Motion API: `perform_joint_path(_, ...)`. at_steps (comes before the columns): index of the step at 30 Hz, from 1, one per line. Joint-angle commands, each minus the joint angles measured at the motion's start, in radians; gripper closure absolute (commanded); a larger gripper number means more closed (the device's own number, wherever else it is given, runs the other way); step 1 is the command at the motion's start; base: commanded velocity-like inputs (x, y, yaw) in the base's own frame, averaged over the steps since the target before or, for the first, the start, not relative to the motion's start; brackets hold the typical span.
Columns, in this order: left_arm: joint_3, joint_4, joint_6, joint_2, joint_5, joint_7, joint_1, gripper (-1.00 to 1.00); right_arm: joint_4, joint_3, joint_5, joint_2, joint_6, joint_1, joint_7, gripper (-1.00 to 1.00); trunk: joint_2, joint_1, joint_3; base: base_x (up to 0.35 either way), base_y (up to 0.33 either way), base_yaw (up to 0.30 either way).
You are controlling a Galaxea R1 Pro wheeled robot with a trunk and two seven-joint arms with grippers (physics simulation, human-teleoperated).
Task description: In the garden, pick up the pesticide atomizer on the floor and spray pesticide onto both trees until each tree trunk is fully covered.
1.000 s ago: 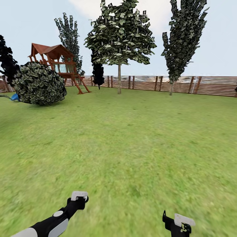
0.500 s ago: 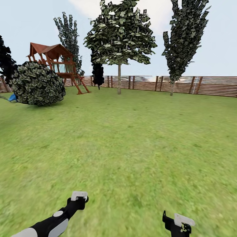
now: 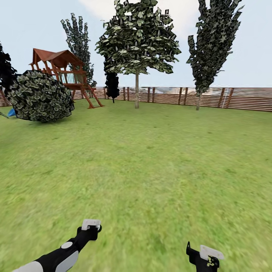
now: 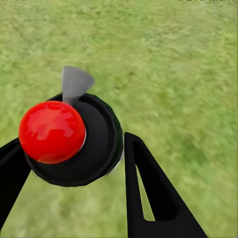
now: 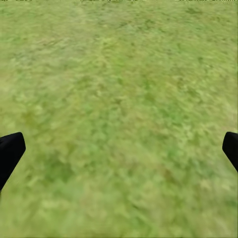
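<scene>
Pesticide atomizer [image 4: 69, 136], a black round-bodied sprayer with a glossy red ball cap and a grey nozzle tab, sits clamped between the black fingers [image 4: 153, 193] of the left gripper [image 4: 74, 163] in the left wrist view, over blurred grass. In the head view the left gripper [image 3: 90, 226] hangs low at about 7 o'clock, on its black-and-white arm; the atomizer cannot be made out there. The right gripper [image 3: 206, 257] sits at about 5 o'clock; in the right wrist view its black fingertips [image 5: 10, 151] stand wide apart with nothing but lawn between them, so its jaws are released.

Green grass lawn [image 3: 151, 158] stretches ahead to a brown horizontal-slat wooden fence [image 3: 241, 99]. At about 12 o'clock, far off near the fence, stands a broad-canopied tree [image 3: 138, 37] with a straight pale grey-brown trunk [image 3: 136, 90]. A narrower leafy tree [image 3: 213, 41] rises at about 1 o'clock. At 10 o'clock are a round leafy bush [image 3: 39, 96] and a red-brown wooden playhouse [image 3: 62, 71] behind it.
</scene>
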Motion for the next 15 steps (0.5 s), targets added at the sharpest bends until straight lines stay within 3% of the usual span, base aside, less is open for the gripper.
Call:
perform_joint_path(1, -0.008, -0.002, -0.005, 0.001, 0.009, 0.003, -0.002, 1.00, -0.001, 0.008, -0.010, -0.002, -0.006, -0.002, -0.006, -1.00, -0.002, 0.001, -0.002, 0.334, 0.000, 0.000)
perform_joint_path(15, -0.008, -0.002, -0.005, 0.001, 0.009, 0.003, -0.001, 1.00, -0.001, 0.009, -0.010, -0.002, -0.006, -0.002, -0.006, -1.00, -0.002, 0.001, -0.002, 0.334, 0.000, 0.000)
